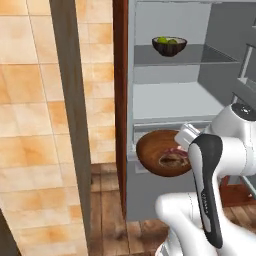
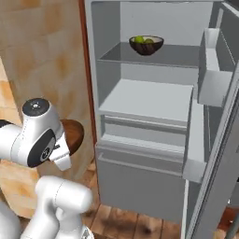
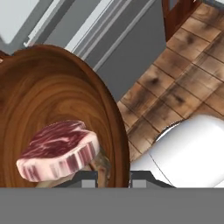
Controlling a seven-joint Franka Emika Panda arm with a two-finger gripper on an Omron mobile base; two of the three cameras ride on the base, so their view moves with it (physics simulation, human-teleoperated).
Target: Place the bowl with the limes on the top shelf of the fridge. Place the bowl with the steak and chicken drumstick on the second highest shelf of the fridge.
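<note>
The wooden bowl (image 1: 162,153) with the steak (image 3: 59,151) and the drumstick (image 1: 172,161) is held at its rim by the closed pincer (image 3: 113,177), low in front of the open fridge (image 2: 154,116). It should be kept level, lifted to the second shelf (image 2: 149,100) and slid in flat. The bowl of limes (image 2: 146,45) is already set on the top shelf (image 2: 177,57).

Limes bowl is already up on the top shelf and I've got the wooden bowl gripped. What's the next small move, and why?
Probably lift the wooden bowl until it clears the second shelf. In the left base view it hangs in front of the drawers, below that shelf's front edge, and looks tilted, with the steak near the rim. Level it while rising so the meat stays in, then push it in. The jaws are shut on its rim.
</note>
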